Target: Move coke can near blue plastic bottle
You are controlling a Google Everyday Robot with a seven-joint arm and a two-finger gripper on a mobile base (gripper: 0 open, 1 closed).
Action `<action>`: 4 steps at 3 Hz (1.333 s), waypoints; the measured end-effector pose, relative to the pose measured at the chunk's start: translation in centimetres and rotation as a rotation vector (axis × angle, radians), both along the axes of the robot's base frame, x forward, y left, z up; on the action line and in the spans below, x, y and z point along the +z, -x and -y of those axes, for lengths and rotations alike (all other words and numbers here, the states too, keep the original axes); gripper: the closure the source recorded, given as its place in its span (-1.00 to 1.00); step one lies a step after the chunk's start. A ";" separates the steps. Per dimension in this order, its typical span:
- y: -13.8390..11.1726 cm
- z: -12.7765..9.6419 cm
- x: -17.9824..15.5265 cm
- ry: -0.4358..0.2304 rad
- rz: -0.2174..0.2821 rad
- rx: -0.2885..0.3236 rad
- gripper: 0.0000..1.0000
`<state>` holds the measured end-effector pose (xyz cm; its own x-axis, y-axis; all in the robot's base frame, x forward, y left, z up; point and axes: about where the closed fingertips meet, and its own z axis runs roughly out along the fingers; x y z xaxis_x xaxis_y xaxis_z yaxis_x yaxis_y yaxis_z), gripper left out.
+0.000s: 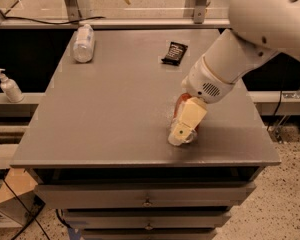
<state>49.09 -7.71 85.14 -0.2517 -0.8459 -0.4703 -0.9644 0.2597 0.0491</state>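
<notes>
The pincer sits low over the coke can, which lies near the table front-right edge; grip cannot be told. The blue plastic bottle lies at the far-left corner, well apart.

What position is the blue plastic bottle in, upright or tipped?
Tipped: the blue plastic bottle lies lengthwise on the table, far left corner. The gripper is down over the coke can, near the front right.

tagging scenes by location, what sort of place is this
Likely a robotics lab: a grey drawer cabinet as worktop, a pump-dispenser bottle on a side ledge, a white robot arm. The gripper is over the coke can, front right.
</notes>
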 end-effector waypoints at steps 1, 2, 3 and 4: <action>-0.5 0.5 -2.4 0.061 -0.038 -0.031 -1.00; -0.7 1.2 -2.9 0.115 -0.046 -0.065 -0.63; -0.7 0.7 0.0 0.105 0.019 -0.051 -0.17; -0.6 -0.5 3.8 0.066 0.108 -0.009 0.27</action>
<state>49.73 -7.21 88.90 -0.2106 -0.8739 -0.4382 -0.9608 0.2678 -0.0724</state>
